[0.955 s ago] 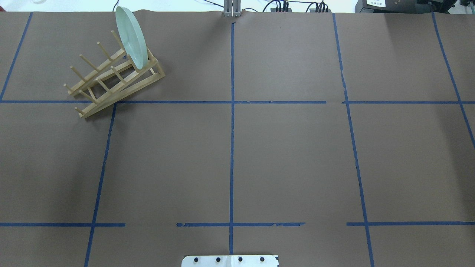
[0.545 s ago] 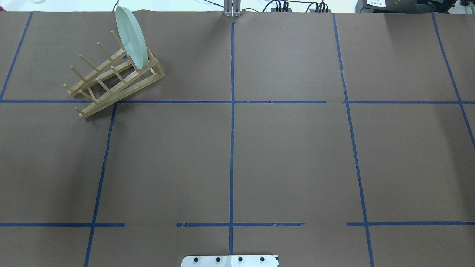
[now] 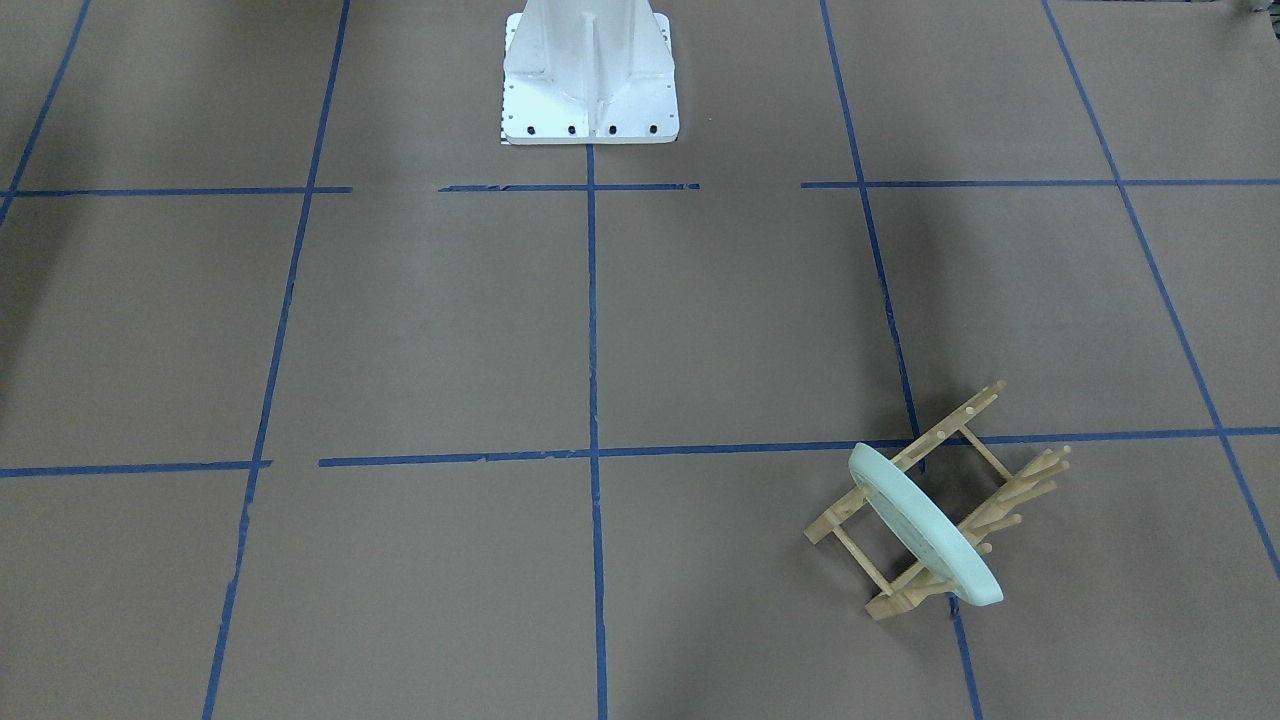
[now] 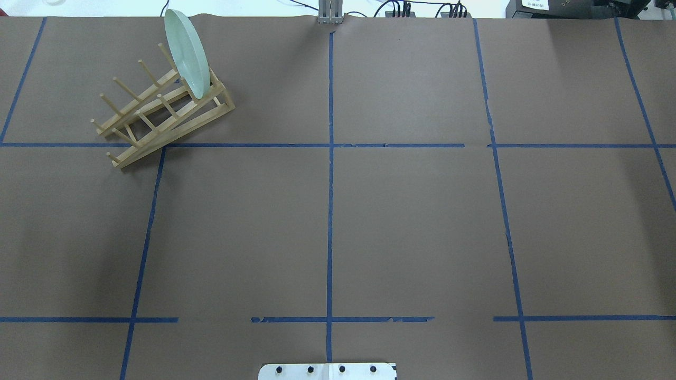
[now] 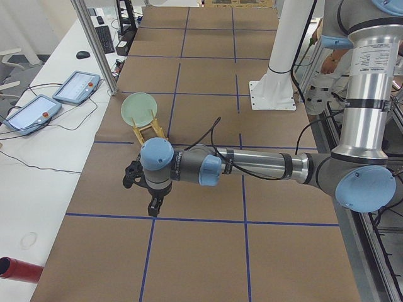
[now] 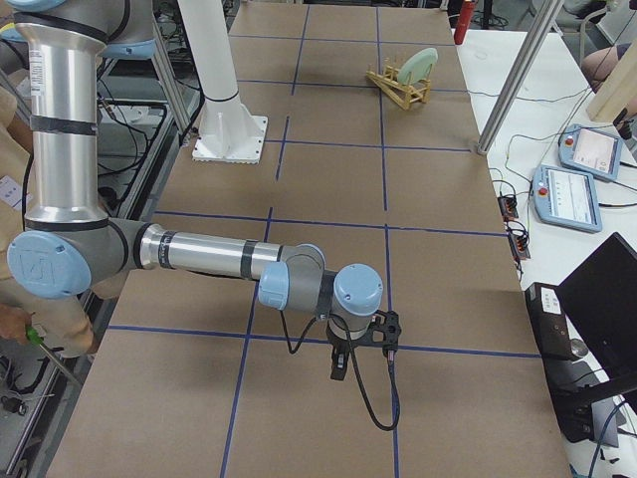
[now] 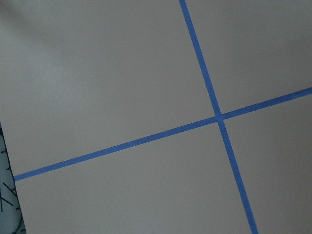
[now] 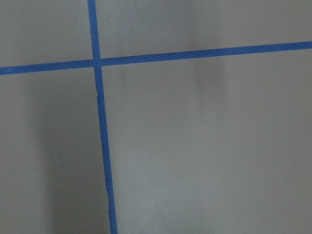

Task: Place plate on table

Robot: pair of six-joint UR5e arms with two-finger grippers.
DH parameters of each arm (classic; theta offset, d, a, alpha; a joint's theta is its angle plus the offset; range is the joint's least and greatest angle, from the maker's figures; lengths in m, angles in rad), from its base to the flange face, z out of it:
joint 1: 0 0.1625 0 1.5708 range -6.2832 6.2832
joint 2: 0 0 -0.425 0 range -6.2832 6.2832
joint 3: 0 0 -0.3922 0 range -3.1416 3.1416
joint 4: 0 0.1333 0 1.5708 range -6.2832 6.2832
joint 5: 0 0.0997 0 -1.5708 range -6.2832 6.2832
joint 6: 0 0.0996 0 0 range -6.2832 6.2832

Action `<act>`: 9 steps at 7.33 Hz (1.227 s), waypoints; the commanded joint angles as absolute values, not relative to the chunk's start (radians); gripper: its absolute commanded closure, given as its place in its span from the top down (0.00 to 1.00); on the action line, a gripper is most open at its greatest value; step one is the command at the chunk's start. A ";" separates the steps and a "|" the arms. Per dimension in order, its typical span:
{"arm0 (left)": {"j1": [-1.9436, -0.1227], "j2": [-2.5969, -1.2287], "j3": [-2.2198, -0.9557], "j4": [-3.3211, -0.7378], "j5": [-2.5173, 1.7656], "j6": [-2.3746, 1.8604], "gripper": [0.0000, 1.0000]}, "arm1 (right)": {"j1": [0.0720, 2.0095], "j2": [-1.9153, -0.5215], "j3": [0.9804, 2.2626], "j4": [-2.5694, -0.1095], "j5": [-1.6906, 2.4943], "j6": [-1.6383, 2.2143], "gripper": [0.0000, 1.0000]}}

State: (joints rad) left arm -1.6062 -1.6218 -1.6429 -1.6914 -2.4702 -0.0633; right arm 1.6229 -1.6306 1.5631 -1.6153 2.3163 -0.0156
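Observation:
The pale mint-green plate point(image 4: 186, 53) stands on edge in the end slot of the light wooden peg rack point(image 4: 158, 113) at the table's far left. It also shows in the front-facing view point(image 3: 925, 530) and small in both side views point(image 5: 138, 108) point(image 6: 420, 63). The brown table point(image 4: 412, 221) carries blue tape lines. My left gripper point(image 5: 153, 206) hangs over the table well short of the rack, and I cannot tell if it is open. My right gripper point(image 6: 338, 363) hangs over the table's other end, far from the plate, and I cannot tell its state either.
The white robot base point(image 3: 590, 80) stands at the table's near middle edge. Tablets point(image 5: 75, 85) and cables lie on the white bench beyond the far edge. A metal post point(image 5: 94, 44) rises beside the rack. A red cylinder point(image 5: 19, 269) lies off the table.

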 commanded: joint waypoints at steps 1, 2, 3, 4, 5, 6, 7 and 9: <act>-1.548 -1.672 -1.663 -1.913 -2.717 -0.580 1.00 | 1.623 -1.631 1.563 -1.615 2.316 -0.015 1.00; -1.534 -1.733 -1.628 -2.027 -2.733 -0.800 1.00 | 1.623 -1.631 1.563 -1.615 2.316 -0.015 1.00; -1.494 -1.837 -1.561 -2.137 -2.734 -1.019 1.00 | 1.623 -1.631 1.563 -1.615 2.316 -0.015 1.00; -1.409 -1.930 -1.496 -2.236 -2.718 -1.180 1.00 | 1.623 -1.631 1.563 -1.615 2.316 -0.015 1.00; -1.363 -1.977 -1.476 -2.303 -2.579 -1.236 1.00 | 1.623 -1.631 1.563 -1.614 2.316 -0.015 1.00; -1.314 -2.026 -1.423 -2.415 -2.468 -1.405 1.00 | 1.623 -1.631 1.563 -1.615 2.316 -0.015 1.00; -1.286 -2.067 -1.329 -2.569 -2.394 -1.613 1.00 | 1.623 -1.631 1.563 -1.615 2.316 -0.015 1.00; -1.188 -2.121 -1.266 -2.782 -2.131 -1.982 1.00 | 1.623 -1.631 1.563 -1.615 2.316 -0.015 1.00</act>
State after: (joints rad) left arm -1.2516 -2.0791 -1.3077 -2.6649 -2.2948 -1.7630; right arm 1.6229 -1.6305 1.5631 -1.6152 2.3163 -0.0153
